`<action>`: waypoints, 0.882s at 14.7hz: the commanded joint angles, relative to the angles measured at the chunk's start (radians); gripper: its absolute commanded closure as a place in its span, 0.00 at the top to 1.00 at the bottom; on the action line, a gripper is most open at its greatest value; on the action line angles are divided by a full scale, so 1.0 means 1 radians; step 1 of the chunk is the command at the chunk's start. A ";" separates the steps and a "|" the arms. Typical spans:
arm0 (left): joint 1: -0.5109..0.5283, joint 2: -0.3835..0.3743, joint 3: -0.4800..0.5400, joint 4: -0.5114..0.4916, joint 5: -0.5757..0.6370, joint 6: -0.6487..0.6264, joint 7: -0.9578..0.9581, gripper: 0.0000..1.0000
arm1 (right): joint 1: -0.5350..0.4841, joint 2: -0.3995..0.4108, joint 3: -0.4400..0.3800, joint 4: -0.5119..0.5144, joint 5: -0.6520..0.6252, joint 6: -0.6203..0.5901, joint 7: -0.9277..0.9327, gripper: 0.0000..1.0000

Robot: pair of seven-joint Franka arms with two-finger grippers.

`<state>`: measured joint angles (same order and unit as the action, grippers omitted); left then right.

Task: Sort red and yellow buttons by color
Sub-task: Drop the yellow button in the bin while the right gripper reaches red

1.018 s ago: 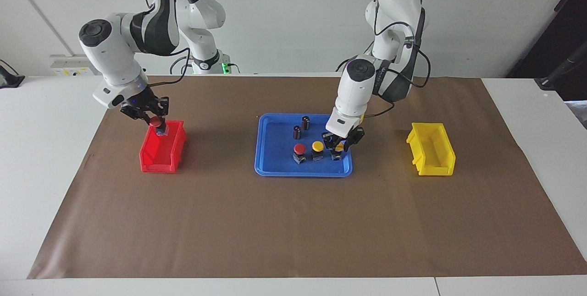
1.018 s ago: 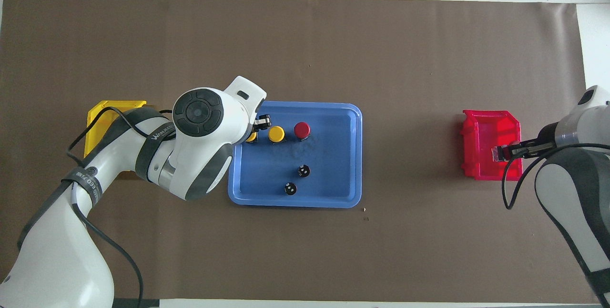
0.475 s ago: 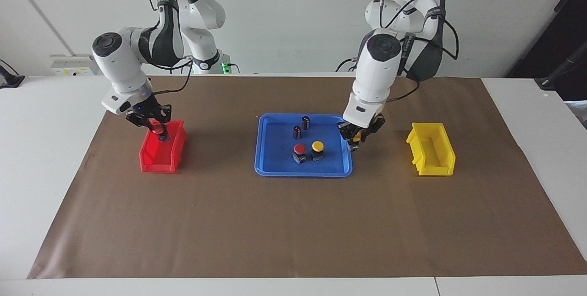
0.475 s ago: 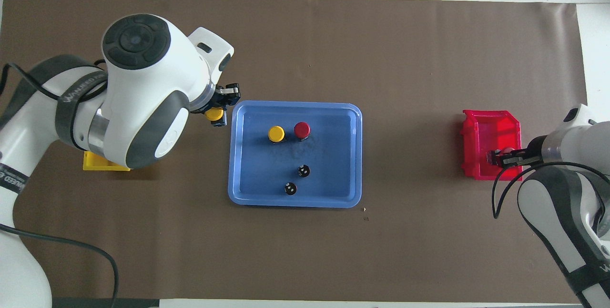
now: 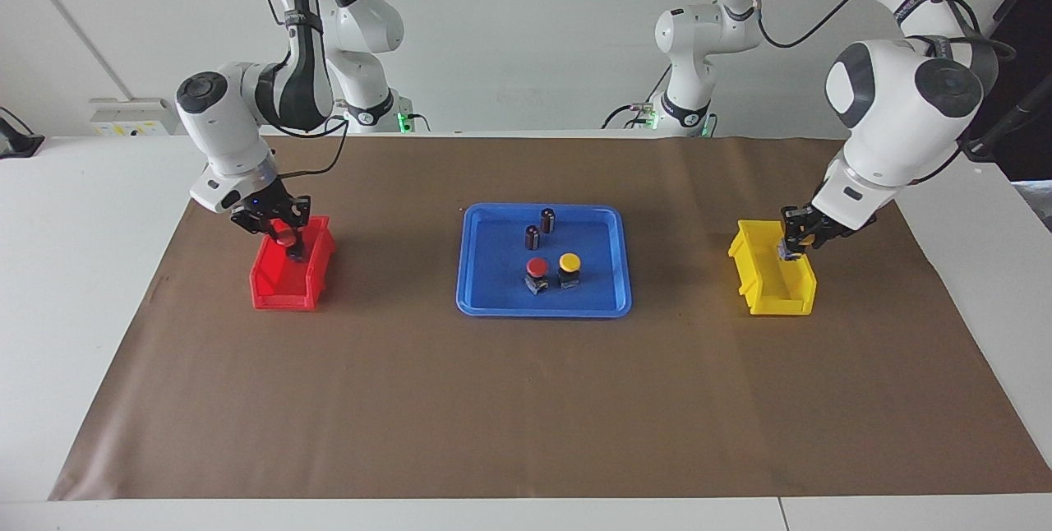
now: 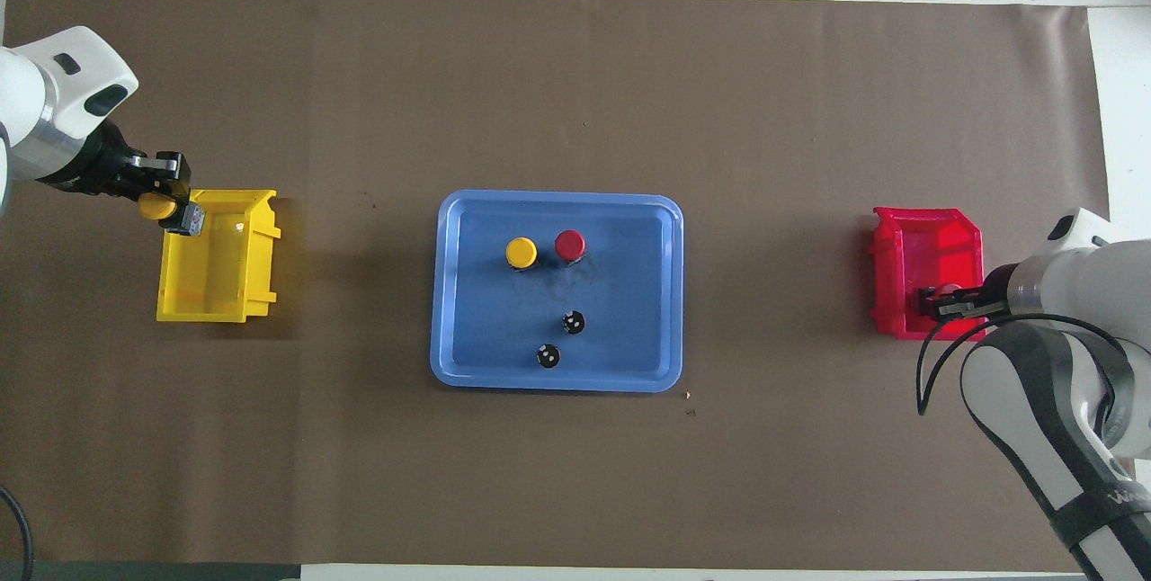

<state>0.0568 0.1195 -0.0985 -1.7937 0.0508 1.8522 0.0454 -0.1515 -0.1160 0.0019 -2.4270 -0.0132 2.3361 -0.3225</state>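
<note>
A red button and a yellow button stand side by side in the blue tray. My right gripper reaches down into the red bin, shut on another red button. Just above the yellow bin, my left gripper holds a second yellow button between its shut fingers.
Two dark maroon cylinders stand in the tray, nearer to the robots than the buttons. The bins sit at the two ends of the brown mat, with the tray midway between them.
My left gripper lifted a yellow button out of the tray and carried it to the yellow bin. The right gripper sank lower into the red bin with its red button.
</note>
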 commanded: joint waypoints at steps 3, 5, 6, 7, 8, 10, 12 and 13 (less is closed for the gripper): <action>0.034 -0.116 -0.010 -0.283 -0.014 0.209 0.042 0.02 | -0.002 0.035 0.009 0.190 0.013 -0.195 -0.012 0.78; 0.029 -0.120 -0.010 -0.302 -0.014 0.209 0.042 0.02 | 0.051 0.064 0.017 0.346 0.013 -0.346 0.026 0.81; 0.026 -0.123 -0.010 -0.325 -0.014 0.219 0.040 0.02 | 0.100 0.081 0.017 0.411 0.015 -0.394 0.087 0.84; 0.023 -0.126 -0.010 -0.355 -0.014 0.243 0.039 0.02 | 0.171 0.122 0.018 0.507 0.018 -0.449 0.202 0.89; 0.021 -0.123 -0.010 -0.384 -0.014 0.284 0.037 0.02 | 0.267 0.162 0.018 0.592 0.019 -0.466 0.333 0.92; 0.020 -0.116 -0.012 -0.435 -0.014 0.362 0.037 0.02 | 0.435 0.238 0.018 0.724 0.021 -0.459 0.593 0.97; 0.018 -0.107 -0.012 -0.440 -0.014 0.378 0.039 0.02 | 0.542 0.353 0.018 0.843 0.019 -0.439 0.780 0.97; 0.015 -0.107 -0.012 -0.455 -0.014 0.389 0.039 0.02 | 0.584 0.372 0.018 0.855 0.019 -0.410 0.840 0.97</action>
<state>0.0775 0.0339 -0.1124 -2.2076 0.0507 2.2027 0.0665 0.3869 0.1373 0.0291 -1.6929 -0.0004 1.9185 0.4137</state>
